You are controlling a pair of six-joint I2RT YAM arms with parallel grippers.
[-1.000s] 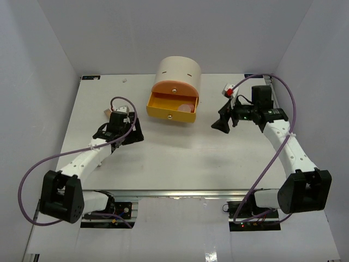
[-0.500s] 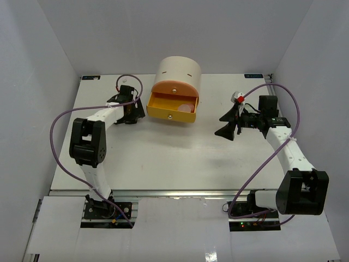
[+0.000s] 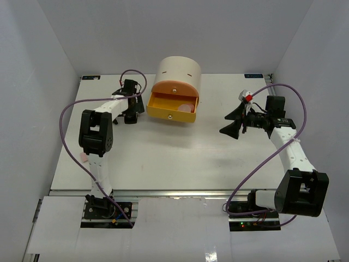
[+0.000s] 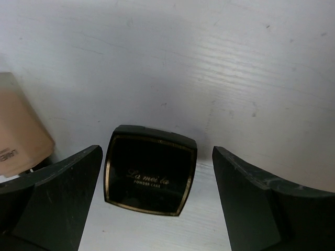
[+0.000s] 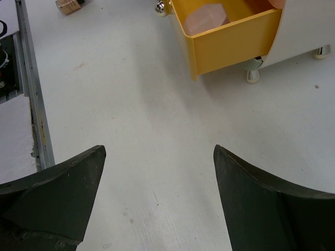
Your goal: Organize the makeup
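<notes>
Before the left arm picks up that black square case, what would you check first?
1. Left gripper open: ok.
2. Black square compact lying flat on the table, lid shut, between the two fingers: ok.
3. Tan bottle out of the way: cannot tell; it lies close beside one finger.
4. Yellow drawer pulled open, with room inside: ok; one pink compact lies in it.
5. Right gripper open, empty and apart from the drawer: ok.
</notes>
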